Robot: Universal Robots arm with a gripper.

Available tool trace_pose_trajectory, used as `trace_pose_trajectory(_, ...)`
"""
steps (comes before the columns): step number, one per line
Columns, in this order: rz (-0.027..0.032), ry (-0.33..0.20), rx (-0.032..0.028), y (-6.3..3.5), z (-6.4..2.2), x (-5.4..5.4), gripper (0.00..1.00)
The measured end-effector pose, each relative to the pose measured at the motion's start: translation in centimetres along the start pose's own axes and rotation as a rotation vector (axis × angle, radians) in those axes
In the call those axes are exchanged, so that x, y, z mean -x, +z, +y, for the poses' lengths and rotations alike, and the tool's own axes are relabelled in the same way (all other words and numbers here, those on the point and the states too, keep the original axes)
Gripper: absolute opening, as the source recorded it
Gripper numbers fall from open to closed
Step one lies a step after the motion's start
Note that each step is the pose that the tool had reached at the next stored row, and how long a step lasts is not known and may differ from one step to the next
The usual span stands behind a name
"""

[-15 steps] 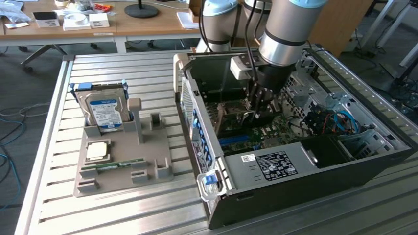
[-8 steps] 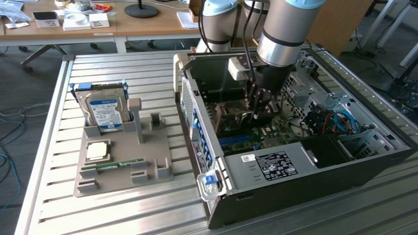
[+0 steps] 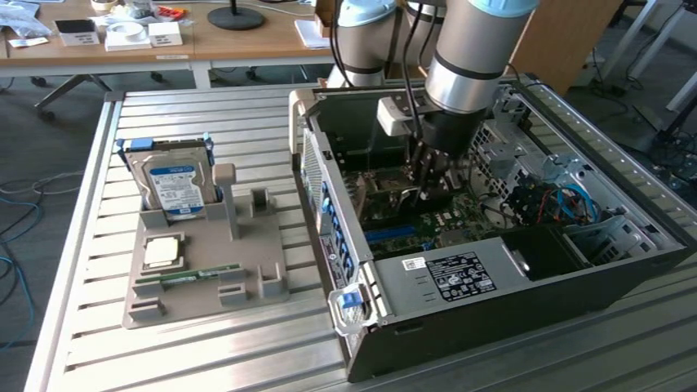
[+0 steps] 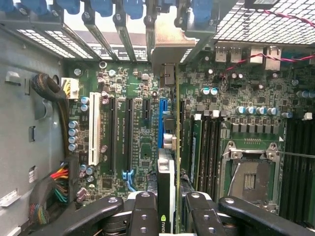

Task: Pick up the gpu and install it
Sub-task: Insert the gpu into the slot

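Over the motherboard the case is open-topped. The gpu stands edge-on over its slots; a black cable bundle crowds one edge, blue latches wall another.

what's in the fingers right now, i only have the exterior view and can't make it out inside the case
Observer: In the wrist view the fingers clamp the gpu edge-on, one on each side.
Operator: which slot is it at
Observer: It runs parallel to the blue slot and right by it, well away from the white slot. I can't tell whether it is seated.
Operator: anything in the cpu socket
Observer: No, the cpu socket looks empty, with no chip or cooler in it.
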State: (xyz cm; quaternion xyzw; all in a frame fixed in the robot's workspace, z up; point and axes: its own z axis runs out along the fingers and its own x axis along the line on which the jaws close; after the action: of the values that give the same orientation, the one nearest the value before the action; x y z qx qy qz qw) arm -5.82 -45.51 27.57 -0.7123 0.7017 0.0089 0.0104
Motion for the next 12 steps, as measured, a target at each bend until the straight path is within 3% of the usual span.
trace_pose_trajectory(12,0.0002,0.000,0.0000,0.95,0.93,-0.08,0.27)
